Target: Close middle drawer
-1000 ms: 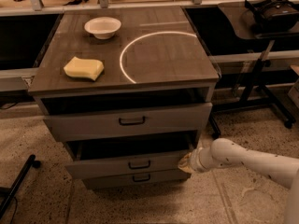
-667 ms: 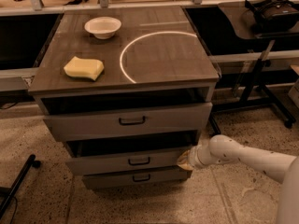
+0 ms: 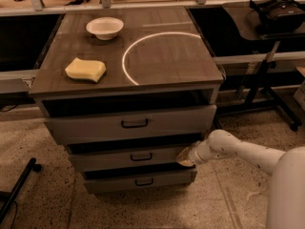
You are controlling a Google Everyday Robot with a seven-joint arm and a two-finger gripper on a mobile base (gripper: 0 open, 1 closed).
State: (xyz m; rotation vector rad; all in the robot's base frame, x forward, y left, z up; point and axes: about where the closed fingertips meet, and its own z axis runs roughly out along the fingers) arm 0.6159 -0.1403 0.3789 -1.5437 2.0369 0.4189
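The middle drawer (image 3: 128, 157) is the second of three in a grey-brown cabinet, with a shallow front and a small dark bar handle (image 3: 141, 157). It sits further in than the bottom drawer (image 3: 138, 181). My gripper (image 3: 187, 158) is at the end of the white arm (image 3: 238, 151) that comes in from the right. It rests against the right end of the middle drawer's front panel.
The taller top drawer (image 3: 131, 123) stands slightly open above. On the cabinet top (image 3: 162, 56) are a white bowl (image 3: 104, 28), a yellow sponge (image 3: 86, 69) and a white arc mark. A dark stand (image 3: 267, 75) is at the right, a black leg (image 3: 16, 190) at the lower left.
The middle drawer has slid inward and shows less dark gap above it. My gripper has followed it toward the cabinet, staying on the drawer's right end.
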